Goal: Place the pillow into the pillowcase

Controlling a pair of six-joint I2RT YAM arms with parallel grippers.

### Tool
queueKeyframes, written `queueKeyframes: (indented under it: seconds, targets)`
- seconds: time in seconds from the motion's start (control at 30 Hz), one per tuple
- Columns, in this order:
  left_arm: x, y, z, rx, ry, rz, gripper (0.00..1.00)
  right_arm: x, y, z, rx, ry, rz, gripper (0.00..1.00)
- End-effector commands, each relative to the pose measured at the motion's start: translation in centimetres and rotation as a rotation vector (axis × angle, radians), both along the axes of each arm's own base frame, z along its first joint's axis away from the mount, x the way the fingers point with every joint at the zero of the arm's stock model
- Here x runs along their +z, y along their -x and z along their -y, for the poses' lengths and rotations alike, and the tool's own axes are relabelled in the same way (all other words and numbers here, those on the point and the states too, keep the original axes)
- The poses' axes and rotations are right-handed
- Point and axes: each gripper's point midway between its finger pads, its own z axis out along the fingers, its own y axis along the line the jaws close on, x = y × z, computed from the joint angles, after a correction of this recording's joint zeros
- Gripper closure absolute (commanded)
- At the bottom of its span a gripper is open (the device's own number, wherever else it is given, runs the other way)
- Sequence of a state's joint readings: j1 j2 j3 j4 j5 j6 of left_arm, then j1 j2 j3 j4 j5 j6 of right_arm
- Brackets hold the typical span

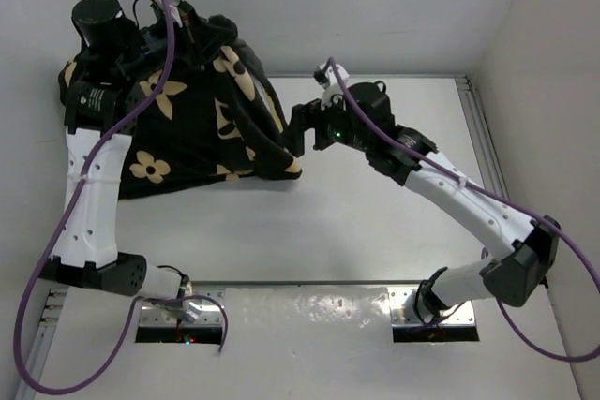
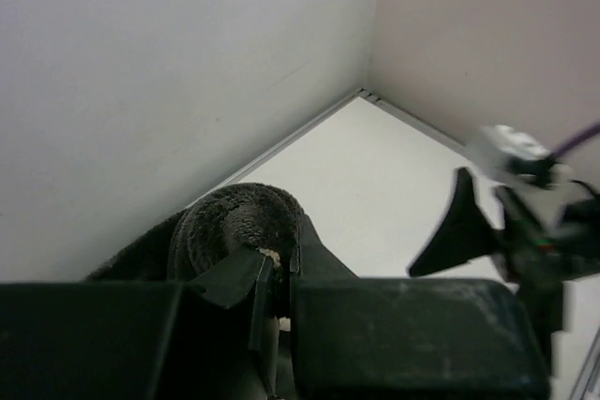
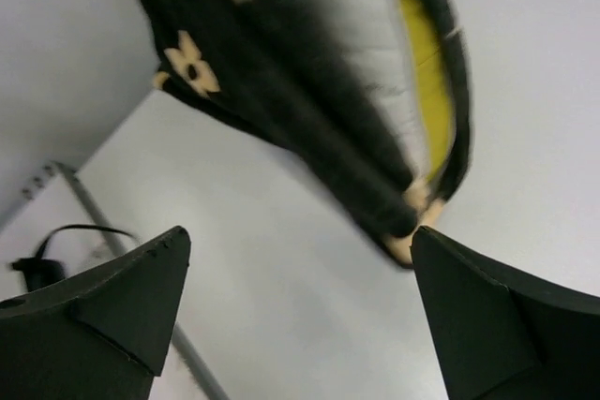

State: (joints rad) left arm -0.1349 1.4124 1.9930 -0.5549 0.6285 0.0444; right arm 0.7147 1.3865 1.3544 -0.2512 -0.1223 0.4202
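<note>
Your one pillow (image 3: 427,53) shows only as a yellow and pale strip in the right wrist view, wrapped by the one pillowcase (image 1: 202,128), so it looks largely inside already. The bundle sits at the far left of the surface (image 1: 375,222), lifted at its far upper corner and sloping down to a lower right corner that hangs above the surface. Its long axis runs from that raised corner toward the middle. Your left hand (image 2: 275,274) is closed tight on a fold of the black plush at the top and carries the hanging weight. Your right hand (image 1: 300,128) is spread wide and holds nothing. It is just beside the low corner, with the bundle lying to its left and ahead. Of your two hands, the right is the nearer to that loose end, so tugging the cloth over the pillow there probably falls to it.
</note>
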Motion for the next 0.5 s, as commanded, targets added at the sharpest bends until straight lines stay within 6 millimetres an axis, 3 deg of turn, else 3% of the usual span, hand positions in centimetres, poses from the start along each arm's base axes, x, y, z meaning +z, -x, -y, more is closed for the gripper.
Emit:
queueKeyframes:
  seconds: [0.0, 0.07, 0.13, 0.17, 0.2, 0.23, 0.27, 0.3, 0.33, 0.37, 0.4, 0.47]
  targets:
    - [6.6, 6.5, 0.5, -0.062, -0.002, 0.236, 1.0, -0.1, -3.0, 0.6, -0.092, 0.055, 0.09, 0.01]
    - [7.8, 7.4, -0.2, -0.023, -0.023, 0.294, 1.0, -1.5, -4.0, 0.8, -0.107, 0.061, 0.076, 0.01]
    - [9.1, 8.1, -1.1, 0.021, -0.037, 0.354, 1.0, -4.6, -4.6, 2.0, -0.135, 0.066, 0.001, 0.01]
    - [9.6, 8.0, -1.7, 0.061, -0.034, 0.369, 1.0, -4.7, -4.0, 1.4, -0.101, -0.025, -0.065, 0.01]
    - [10.1, 8.6, -2.1, 0.082, -0.029, 0.386, 1.0, -8.1, -2.9, 2.0, -0.082, -0.042, -0.162, 0.01]
    - [10.0, 8.5, -2.3, 0.092, -0.034, 0.388, 1.0, -10.0, -2.1, 2.8, -0.072, -0.075, -0.222, 0.01]
    - [10.0, 8.7, -2.3, 0.095, -0.038, 0.397, 1.0, -7.4, -1.6, 1.9, -0.012, -0.203, -0.131, 0.01]
    - [9.6, 8.9, -2.2, 0.085, -0.045, 0.392, 1.0, -11.8, 0.7, 2.2, -0.011, -0.185, -0.202, 0.01]
    - [9.4, 8.9, -2.2, 0.082, -0.047, 0.388, 1.0, -12.4, 1.6, 2.1, -0.007, -0.188, -0.182, 0.01]
    - [9.1, 8.9, -2.0, 0.074, -0.051, 0.382, 1.0, -11.8, 2.0, 2.0, -0.002, -0.201, -0.125, 0.01]
    - [9.0, 8.8, -2.0, 0.069, -0.053, 0.378, 1.0, -13.2, 3.8, 1.4, 0.038, -0.186, -0.139, 0.01]
    - [8.9, 8.5, -2.1, 0.082, -0.06, 0.378, 1.0, -12.8, 5.5, 0.2, 0.11, -0.189, -0.07, 0.02]
